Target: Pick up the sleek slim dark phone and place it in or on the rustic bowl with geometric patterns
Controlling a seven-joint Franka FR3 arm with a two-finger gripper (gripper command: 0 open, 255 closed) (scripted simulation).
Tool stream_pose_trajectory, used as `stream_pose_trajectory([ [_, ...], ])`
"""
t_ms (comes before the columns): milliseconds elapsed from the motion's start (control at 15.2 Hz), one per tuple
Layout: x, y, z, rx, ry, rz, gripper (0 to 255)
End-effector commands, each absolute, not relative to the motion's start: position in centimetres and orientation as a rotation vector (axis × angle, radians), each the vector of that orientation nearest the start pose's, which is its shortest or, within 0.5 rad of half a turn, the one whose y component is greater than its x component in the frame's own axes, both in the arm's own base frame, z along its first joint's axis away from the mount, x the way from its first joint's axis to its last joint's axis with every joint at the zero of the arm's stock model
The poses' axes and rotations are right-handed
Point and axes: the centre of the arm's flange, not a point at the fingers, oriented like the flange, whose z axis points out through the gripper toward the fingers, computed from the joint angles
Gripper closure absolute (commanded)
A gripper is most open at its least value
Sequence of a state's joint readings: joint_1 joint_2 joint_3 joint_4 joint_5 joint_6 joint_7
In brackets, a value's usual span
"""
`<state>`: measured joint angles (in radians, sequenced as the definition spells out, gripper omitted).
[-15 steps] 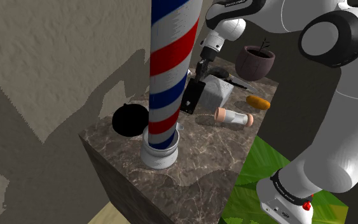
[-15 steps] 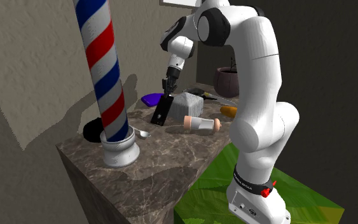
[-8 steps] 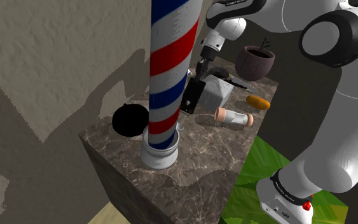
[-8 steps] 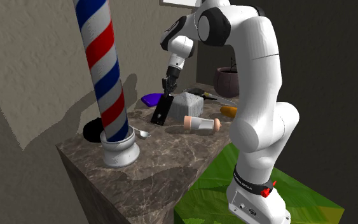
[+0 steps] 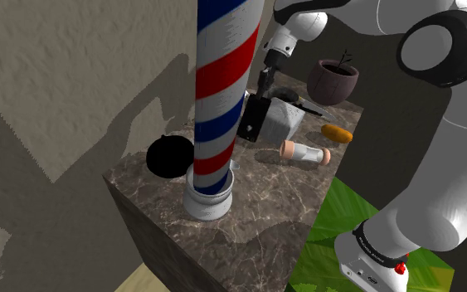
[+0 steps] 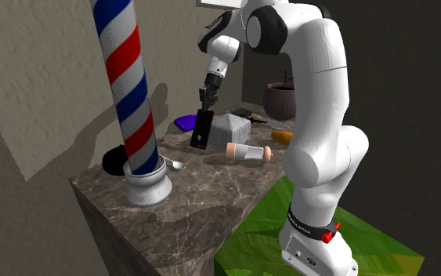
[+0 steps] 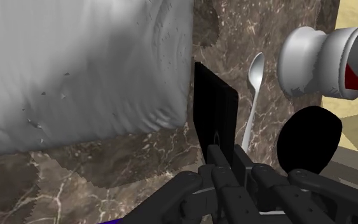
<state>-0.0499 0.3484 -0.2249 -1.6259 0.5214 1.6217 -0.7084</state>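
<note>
Brown marble counter against a rough beige wall is my work surface, with a striped barber pole standing near its front corner. My claw is pinching the dark phone by its upper end, the fingers pressed on the two flat faces. The phone hangs straight down from the claw, its long axis close to upright. As far as I can judge, its free end is just clear of the marble. A grey block sits right beside the claw on the arm's side.

Out past the phone's free end lies a pale spoon, and beyond that a black round shape beside the pole's base. I take that shape for the bowl, though it is drawn flat black and I see no pattern on it. If so, the carry runs away from the grey block, over the spoon and close by the pole. The hanging end is what I would watch.
</note>
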Motion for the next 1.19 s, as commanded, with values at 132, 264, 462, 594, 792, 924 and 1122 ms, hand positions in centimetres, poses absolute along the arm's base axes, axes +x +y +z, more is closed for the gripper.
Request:
stream_pose_trajectory([
  [132, 61.6, -10.6, 43.1, -2.568, -0.408, 0.12, 255],
  [264, 61.6, -10.6, 44.1, -2.568, -0.408, 0.12, 255],
  [462, 61.6, -10.6, 45.7, -2.568, -0.408, 0.12, 255],
  [594, 61.6, -10.6, 46.8, -2.568, -0.408, 0.12, 255],
  [792, 61.6, -10.6, 48.4, -2.568, -0.408, 0.12, 255],
  [924, 61.6, -10.6, 49.4, -2.568, -0.408, 0.12, 255],
  [1122, 61.6, -10.6, 51.0, -2.568, -0.408, 0.12, 255],
])
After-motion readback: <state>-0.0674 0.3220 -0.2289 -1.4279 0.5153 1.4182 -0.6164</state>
